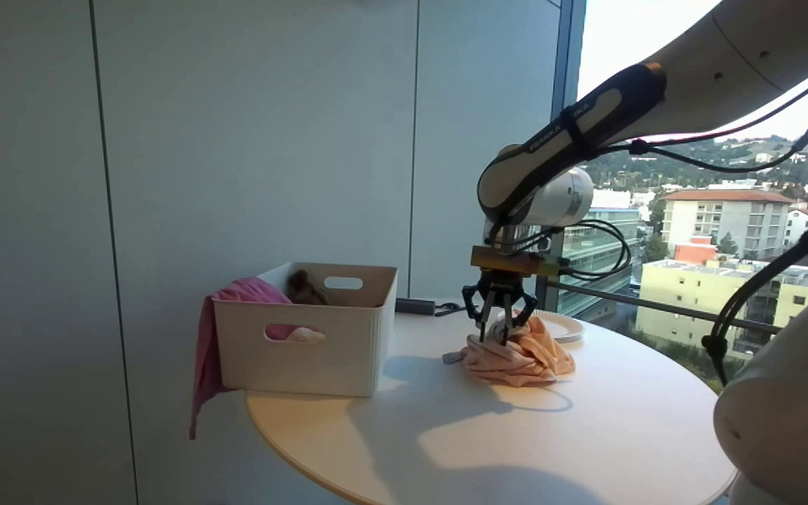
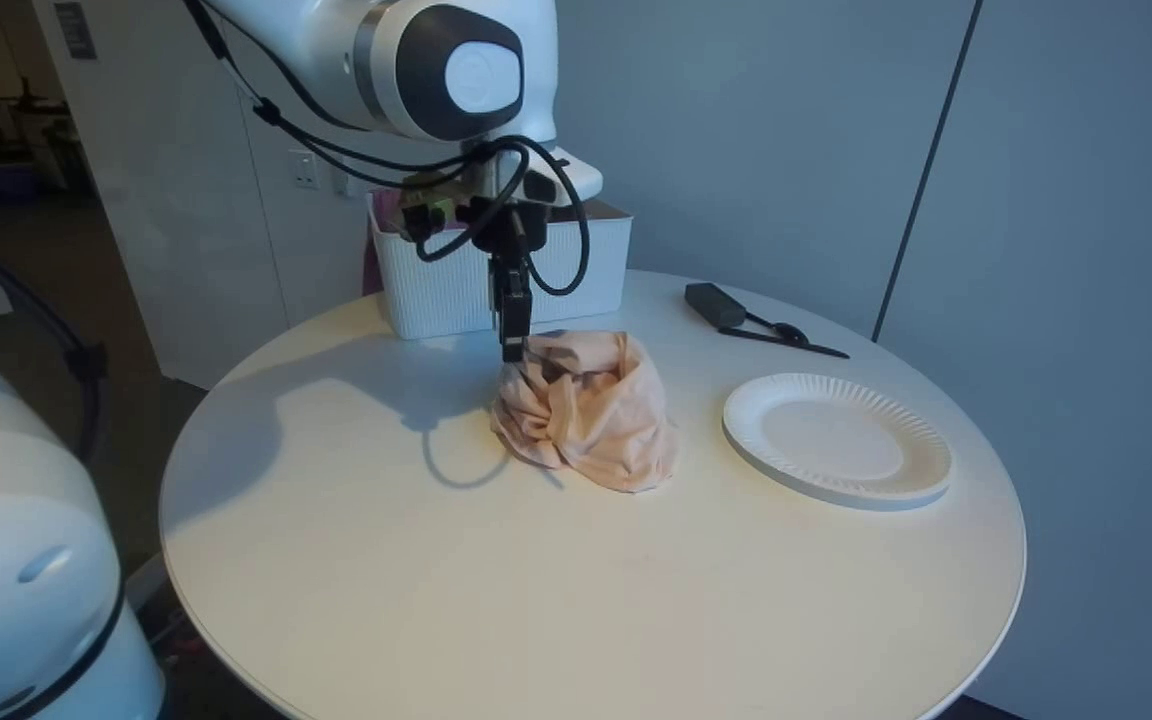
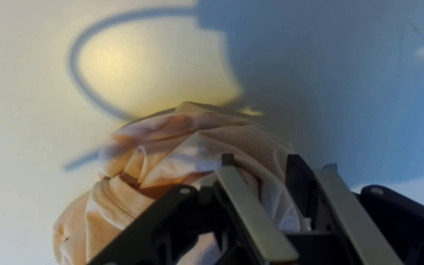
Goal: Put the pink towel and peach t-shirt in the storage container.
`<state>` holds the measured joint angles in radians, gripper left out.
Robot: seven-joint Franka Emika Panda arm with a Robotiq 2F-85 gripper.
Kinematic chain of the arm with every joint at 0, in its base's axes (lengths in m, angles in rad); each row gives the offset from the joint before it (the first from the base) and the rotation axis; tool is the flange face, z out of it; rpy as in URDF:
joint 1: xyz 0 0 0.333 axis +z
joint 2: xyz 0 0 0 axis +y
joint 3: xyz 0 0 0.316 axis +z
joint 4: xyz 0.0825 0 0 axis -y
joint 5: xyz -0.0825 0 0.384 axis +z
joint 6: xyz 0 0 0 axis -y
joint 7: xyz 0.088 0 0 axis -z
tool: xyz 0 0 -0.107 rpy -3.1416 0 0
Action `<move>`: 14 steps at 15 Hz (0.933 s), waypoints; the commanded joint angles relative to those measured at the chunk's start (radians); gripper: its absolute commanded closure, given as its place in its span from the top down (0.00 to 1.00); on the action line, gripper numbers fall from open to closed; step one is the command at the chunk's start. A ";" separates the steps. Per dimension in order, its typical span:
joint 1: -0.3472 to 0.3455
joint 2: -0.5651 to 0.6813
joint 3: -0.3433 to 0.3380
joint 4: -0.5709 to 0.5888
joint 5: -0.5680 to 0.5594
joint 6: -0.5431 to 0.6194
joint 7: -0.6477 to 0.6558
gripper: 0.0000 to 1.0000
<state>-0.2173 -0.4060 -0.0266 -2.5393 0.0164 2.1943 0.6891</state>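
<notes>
The peach t-shirt (image 1: pixel 541 354) lies crumpled in a heap on the table; it also shows in an exterior view (image 2: pixel 601 415) and in the wrist view (image 3: pixel 190 147). My gripper (image 1: pixel 494 339) points down over the heap's container-side edge, its fingertips (image 2: pixel 513 352) at the cloth. In the wrist view the fingers (image 3: pixel 261 159) stand apart with peach folds between and beneath them; contact is unclear. The pink towel (image 1: pixel 209 351) is partly inside the white storage container (image 1: pixel 337 372) and hangs over its side past the table edge. The arm partly hides the container (image 2: pixel 436 290) in an exterior view.
A white paper plate (image 2: pixel 841 440) lies beyond the t-shirt. A dark device with a cable (image 2: pixel 716 304) lies near the wall. A brown fuzzy thing (image 1: pixel 306 287) is inside the container, which stands at the round table's edge. Wall panels (image 1: pixel 257 140) rise behind it.
</notes>
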 commanded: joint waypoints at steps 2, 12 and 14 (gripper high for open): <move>0.000 0.039 0.000 0.072 -0.010 -0.105 -0.010 0.80; -0.001 0.160 -0.002 0.143 -0.187 -0.141 0.058 0.49; 0.006 0.168 -0.002 0.149 -0.184 -0.129 0.057 0.33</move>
<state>-0.2265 -0.2617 -0.0253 -2.4255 -0.1523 2.0502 0.7336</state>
